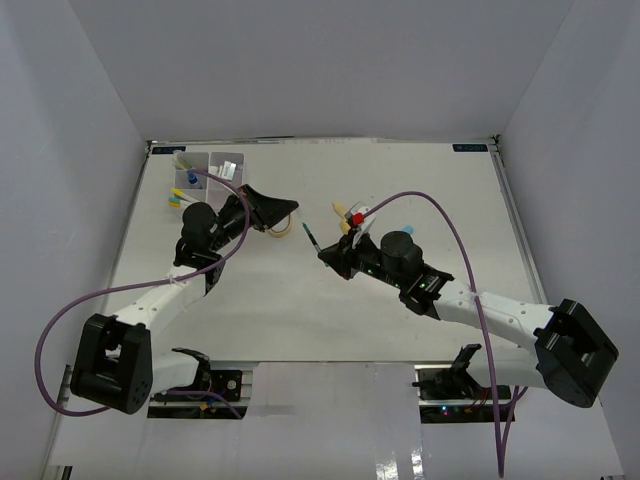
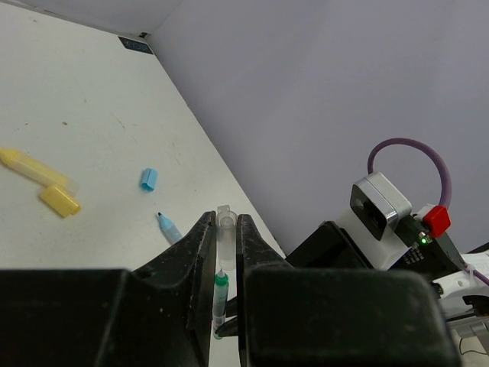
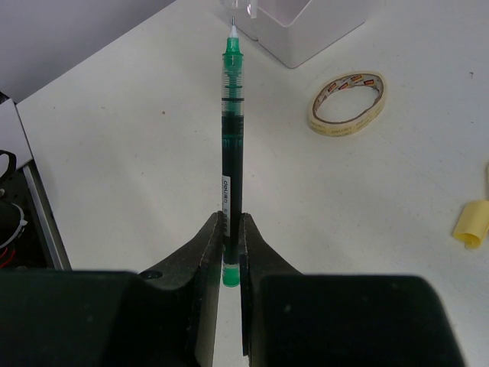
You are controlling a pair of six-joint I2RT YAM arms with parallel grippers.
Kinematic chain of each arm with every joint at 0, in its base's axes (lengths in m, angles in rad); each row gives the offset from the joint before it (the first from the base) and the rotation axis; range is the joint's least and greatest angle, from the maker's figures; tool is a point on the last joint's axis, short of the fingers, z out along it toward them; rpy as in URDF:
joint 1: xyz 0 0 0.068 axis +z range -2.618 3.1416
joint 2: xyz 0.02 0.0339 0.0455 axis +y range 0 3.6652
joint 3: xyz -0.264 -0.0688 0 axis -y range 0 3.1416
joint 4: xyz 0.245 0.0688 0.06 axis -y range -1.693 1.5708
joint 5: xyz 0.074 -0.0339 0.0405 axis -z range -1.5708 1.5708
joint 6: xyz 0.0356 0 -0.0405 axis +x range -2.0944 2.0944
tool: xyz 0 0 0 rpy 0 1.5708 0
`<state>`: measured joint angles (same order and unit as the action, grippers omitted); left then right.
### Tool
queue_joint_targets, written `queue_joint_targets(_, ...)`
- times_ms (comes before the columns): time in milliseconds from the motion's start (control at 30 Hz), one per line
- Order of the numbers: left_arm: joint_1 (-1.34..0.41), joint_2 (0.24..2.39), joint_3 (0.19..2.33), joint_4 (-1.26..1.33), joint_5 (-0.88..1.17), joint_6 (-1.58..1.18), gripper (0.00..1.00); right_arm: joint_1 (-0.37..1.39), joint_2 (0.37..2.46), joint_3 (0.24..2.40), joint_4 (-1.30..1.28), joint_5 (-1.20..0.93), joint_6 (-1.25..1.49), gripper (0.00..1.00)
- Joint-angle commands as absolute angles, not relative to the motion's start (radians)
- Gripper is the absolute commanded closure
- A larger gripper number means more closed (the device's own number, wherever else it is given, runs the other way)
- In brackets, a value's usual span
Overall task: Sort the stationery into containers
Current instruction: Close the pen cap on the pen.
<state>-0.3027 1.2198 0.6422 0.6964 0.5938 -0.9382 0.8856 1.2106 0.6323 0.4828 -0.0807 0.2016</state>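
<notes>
My right gripper (image 3: 231,219) is shut on the tail end of a green pen (image 3: 230,138), which points away with its fine tip bare. My left gripper (image 2: 224,219) is shut on a clear pen cap (image 2: 225,235), held in line with the pen's tip (image 2: 221,284) and just apart from it. From above, the two grippers (image 1: 290,208) (image 1: 322,250) face each other mid-table, the pen (image 1: 311,238) between them. The white divided containers (image 1: 207,170) stand at the far left with a blue-capped bottle (image 1: 191,178) inside. A tan tape ring (image 3: 348,99) lies near the tray's corner (image 3: 298,30).
Loose on the table beyond the left gripper lie a yellow marker (image 2: 30,168), its yellow cap (image 2: 59,200), a blue cap (image 2: 148,179) and a light blue pen (image 2: 170,227). A yellow piece (image 3: 470,222) lies right of the pen. Grey walls enclose the table.
</notes>
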Motion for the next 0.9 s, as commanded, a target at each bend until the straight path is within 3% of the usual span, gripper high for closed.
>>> queue_joint_targets(0,-0.296,1.218,0.638,0.729,0.615,-0.942,1.00,0.890,1.187,0.666,0.555,-0.066,0.202,0.92)
queue_joint_targets(867,-0.296,1.226,0.630,0.752,0.626,-0.940,1.00,0.890,1.177,0.655,0.580,-0.049,0.207,0.92)
